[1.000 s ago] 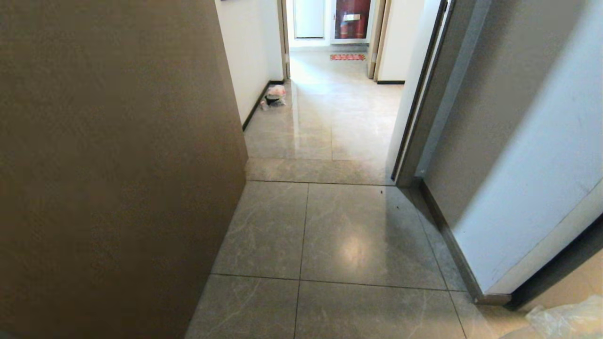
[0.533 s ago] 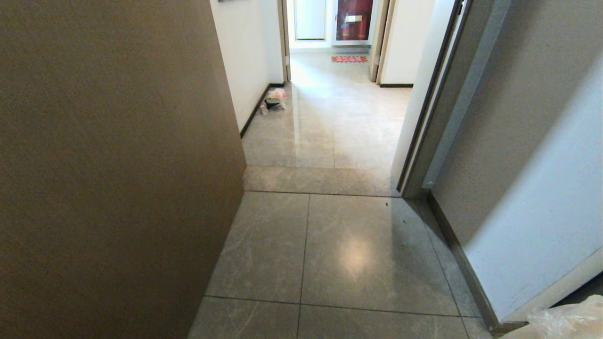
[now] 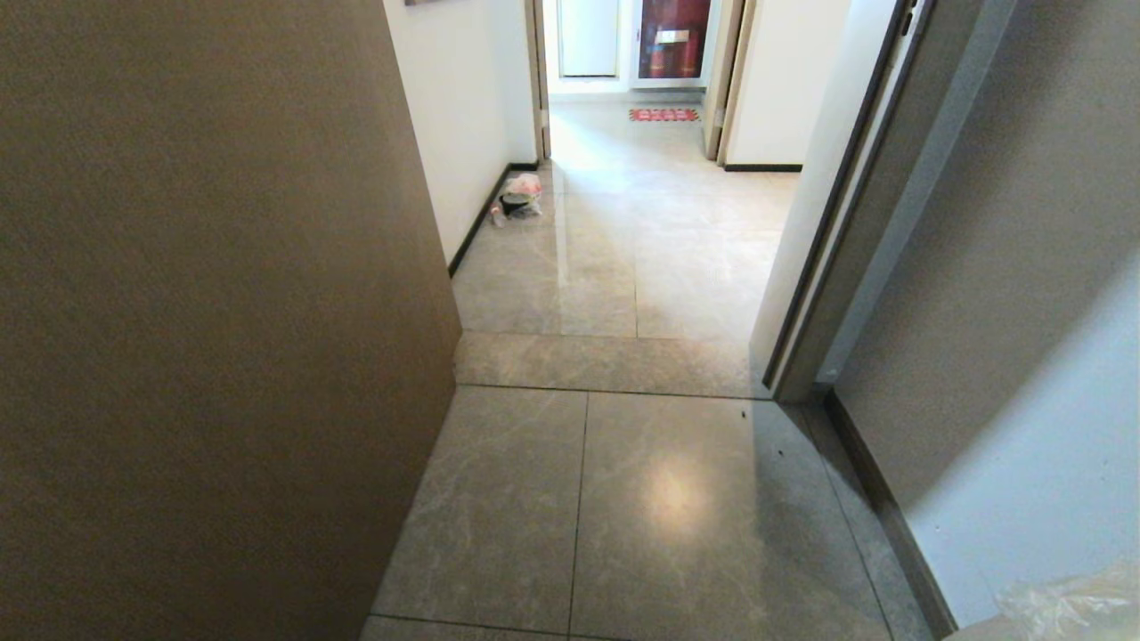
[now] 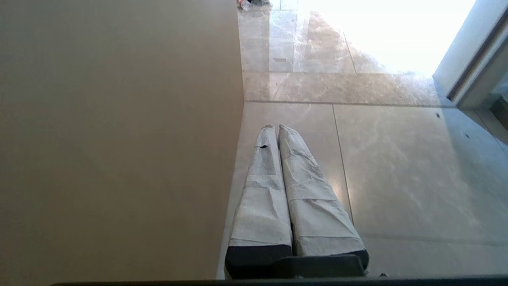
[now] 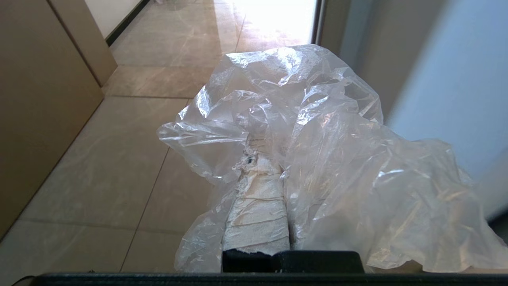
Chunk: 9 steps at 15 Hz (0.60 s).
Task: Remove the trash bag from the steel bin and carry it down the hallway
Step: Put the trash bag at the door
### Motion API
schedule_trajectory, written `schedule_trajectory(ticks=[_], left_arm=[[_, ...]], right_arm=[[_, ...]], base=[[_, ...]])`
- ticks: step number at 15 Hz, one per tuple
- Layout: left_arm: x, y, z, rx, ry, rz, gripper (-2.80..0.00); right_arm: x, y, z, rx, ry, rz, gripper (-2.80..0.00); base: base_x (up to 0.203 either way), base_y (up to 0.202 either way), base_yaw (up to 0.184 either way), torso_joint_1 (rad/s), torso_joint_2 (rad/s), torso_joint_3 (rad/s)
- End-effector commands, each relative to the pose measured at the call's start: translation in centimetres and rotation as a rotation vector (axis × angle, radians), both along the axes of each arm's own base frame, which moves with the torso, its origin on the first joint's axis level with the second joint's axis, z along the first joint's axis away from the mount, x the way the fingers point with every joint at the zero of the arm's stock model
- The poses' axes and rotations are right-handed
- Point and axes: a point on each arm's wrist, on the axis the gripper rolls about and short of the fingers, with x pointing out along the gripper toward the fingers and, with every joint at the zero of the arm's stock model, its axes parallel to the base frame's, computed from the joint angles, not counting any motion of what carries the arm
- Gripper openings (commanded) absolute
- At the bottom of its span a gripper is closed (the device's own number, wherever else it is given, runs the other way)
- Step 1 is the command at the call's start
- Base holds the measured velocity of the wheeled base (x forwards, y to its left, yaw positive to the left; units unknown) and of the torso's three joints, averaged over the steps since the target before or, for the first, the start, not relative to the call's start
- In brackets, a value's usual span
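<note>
The trash bag (image 5: pixel 325 159) is thin, clear, crinkled plastic; it billows over my right gripper (image 5: pixel 270 159), which is shut on it. One tape-wrapped finger (image 5: pixel 258 206) shows; the other is hidden under the plastic. A corner of the bag (image 3: pixel 1073 605) shows at the head view's lower right edge. My left gripper (image 4: pixel 276 128) is shut with nothing in it, held over the floor beside a brown panel. The hallway (image 3: pixel 641 249) of glossy beige tiles runs ahead through a doorway. The steel bin is out of view.
A tall brown panel (image 3: pixel 205 312) fills the left side. An open grey door (image 3: pixel 1006 312) and its frame (image 3: pixel 802 294) stand on the right. A pink-red bag (image 3: pixel 520 196) lies by the hallway's left wall, and a red mat (image 3: pixel 663 114) lies at the far end.
The whole head view has shifted: the threshold strip and floor tiles sit lower and the doorway looks nearer, so the camera has moved forward. The bag stays in the right gripper.
</note>
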Motion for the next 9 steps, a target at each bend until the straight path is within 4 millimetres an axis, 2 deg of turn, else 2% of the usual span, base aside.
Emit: schedule_trajectory(ticks=[1,9], left_arm=[[0.0,0.0,0.0,-0.001,0.0,0.0,-2.8],[0.0,0.0,0.0,-0.001,0.0,0.0,-2.8]], right_arm=[[0.01,0.0,-0.04,0.001,0.001,0.0,-2.8],[0.01,0.0,-0.03,0.0,0.0,0.0,-2.8]], base=[[0.191,0.0,0.0,-0.002,0.0,0.002],[0.19,0.0,0.0,0.002,0.0,0.003]])
